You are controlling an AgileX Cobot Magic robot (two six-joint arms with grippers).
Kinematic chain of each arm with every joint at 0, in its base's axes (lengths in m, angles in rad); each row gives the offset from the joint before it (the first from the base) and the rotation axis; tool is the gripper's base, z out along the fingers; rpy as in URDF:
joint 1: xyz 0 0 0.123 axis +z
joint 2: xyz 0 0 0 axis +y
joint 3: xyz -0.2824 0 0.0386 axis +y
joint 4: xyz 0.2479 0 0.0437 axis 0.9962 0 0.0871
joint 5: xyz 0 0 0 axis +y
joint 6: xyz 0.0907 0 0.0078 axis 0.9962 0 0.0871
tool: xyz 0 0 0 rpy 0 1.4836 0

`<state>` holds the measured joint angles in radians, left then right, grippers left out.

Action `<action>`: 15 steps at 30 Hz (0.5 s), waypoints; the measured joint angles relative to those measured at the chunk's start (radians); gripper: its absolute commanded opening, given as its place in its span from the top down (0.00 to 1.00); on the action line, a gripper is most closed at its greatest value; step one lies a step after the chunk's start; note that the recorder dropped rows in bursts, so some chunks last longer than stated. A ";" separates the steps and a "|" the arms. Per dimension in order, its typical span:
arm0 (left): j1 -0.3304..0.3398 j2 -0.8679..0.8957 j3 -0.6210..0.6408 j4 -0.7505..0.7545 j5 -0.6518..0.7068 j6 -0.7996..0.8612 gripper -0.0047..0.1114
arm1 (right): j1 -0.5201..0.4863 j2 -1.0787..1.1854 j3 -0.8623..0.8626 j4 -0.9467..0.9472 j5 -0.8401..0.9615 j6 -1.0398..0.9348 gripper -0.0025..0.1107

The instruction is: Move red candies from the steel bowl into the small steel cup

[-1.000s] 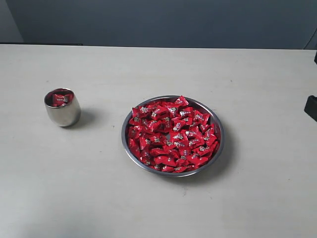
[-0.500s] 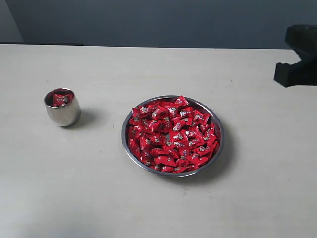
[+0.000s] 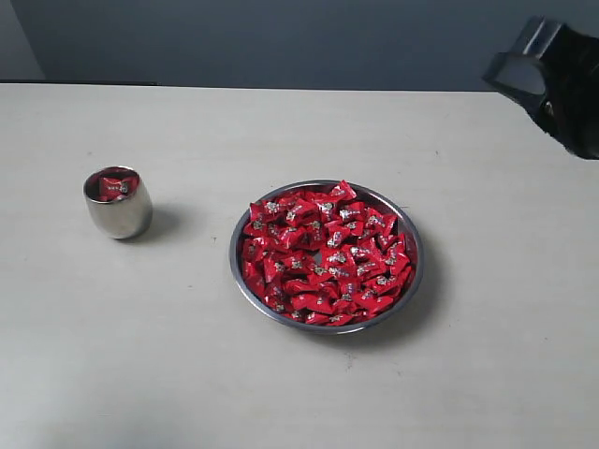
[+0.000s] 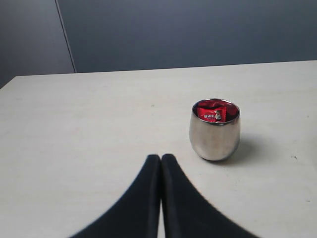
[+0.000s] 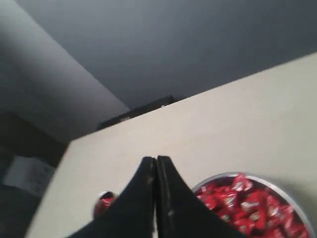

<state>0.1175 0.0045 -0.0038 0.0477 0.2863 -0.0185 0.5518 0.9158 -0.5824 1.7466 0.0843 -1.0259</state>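
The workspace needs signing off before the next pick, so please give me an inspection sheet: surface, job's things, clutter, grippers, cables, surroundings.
Surface: pale table, a few tiny dark specks.
Job's things: steel bowl near the middle, heaped with red candies; small steel cup upright, left of the bowl and apart from it, a red candy showing inside.
Clutter: nothing seen.
Grippers: left gripper shut, holding nothing, pointed toward the cup; right gripper shut, holding nothing, raised at the far right, not touching the bowl.
Cables: nothing seen.
Surroundings: dark blue-grey wall behind the table.
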 measured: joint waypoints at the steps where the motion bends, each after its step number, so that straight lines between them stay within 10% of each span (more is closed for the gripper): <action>1: 0.000 0.000 0.000 0.000 0.000 0.000 0.96 | 0.000 0.000 0.000 0.000 0.005 0.097 0.98; 8: 0.000 0.000 0.000 0.000 0.000 0.000 0.96 | 0.000 -0.030 -0.008 0.002 0.071 0.439 0.98; 15: 0.000 0.000 0.000 0.000 0.000 0.000 0.96 | 0.000 -0.044 -0.071 -0.307 0.145 -0.402 0.98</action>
<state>0.1175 0.0045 -0.0038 0.0477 0.2863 -0.0185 0.5518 0.8713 -0.6530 1.4395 0.2293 -1.4279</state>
